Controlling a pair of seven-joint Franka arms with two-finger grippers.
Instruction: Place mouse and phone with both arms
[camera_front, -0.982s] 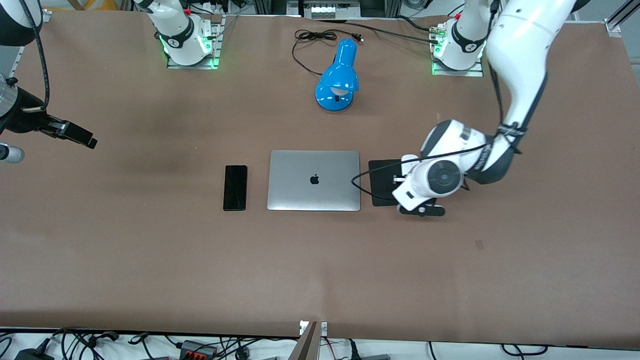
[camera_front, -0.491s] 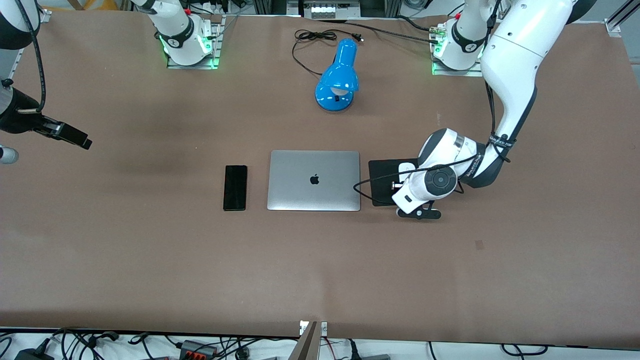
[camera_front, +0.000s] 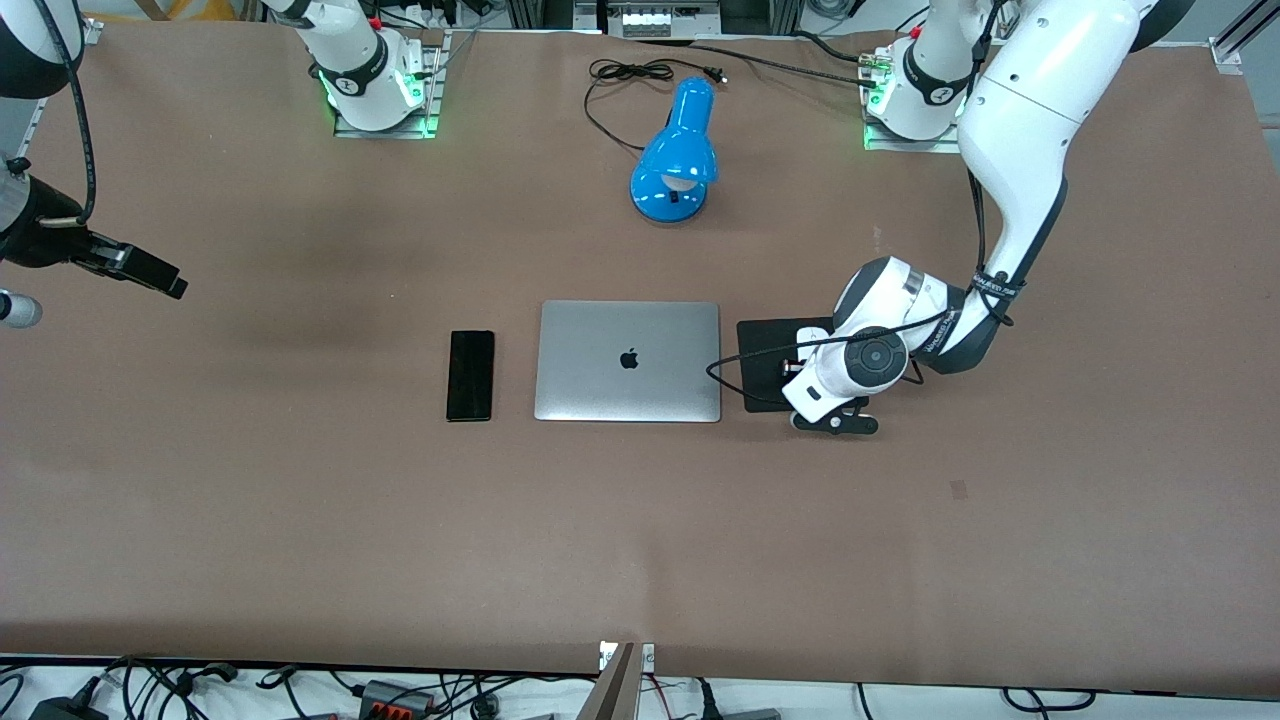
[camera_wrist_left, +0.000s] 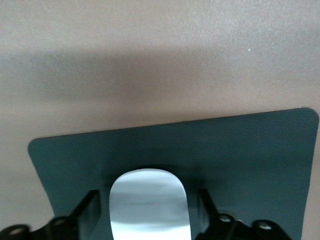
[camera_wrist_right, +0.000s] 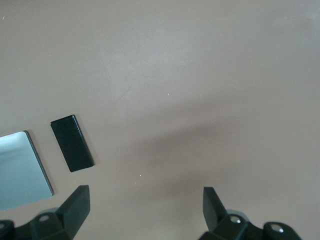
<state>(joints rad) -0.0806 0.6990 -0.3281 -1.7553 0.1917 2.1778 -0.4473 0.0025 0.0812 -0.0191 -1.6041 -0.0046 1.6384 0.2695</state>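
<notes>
The white mouse (camera_wrist_left: 148, 207) lies on the black mouse pad (camera_front: 765, 352), which also shows in the left wrist view (camera_wrist_left: 240, 150). My left gripper (camera_front: 802, 363) is low over the pad. In the left wrist view it (camera_wrist_left: 148, 212) is open, with one finger on each side of the mouse and a small gap on both sides. The black phone (camera_front: 470, 375) lies flat beside the laptop, toward the right arm's end; it also shows in the right wrist view (camera_wrist_right: 72, 142). My right gripper (camera_front: 150, 275) is open and empty (camera_wrist_right: 145, 197), high over bare table at the right arm's end.
A closed silver laptop (camera_front: 628, 360) lies between the phone and the mouse pad. A blue desk lamp (camera_front: 675, 155) with a black cord lies farther from the front camera, between the two arm bases.
My left arm has come down lower over the mouse pad. My right gripper has stayed where it was. The phone and laptop have not moved.
</notes>
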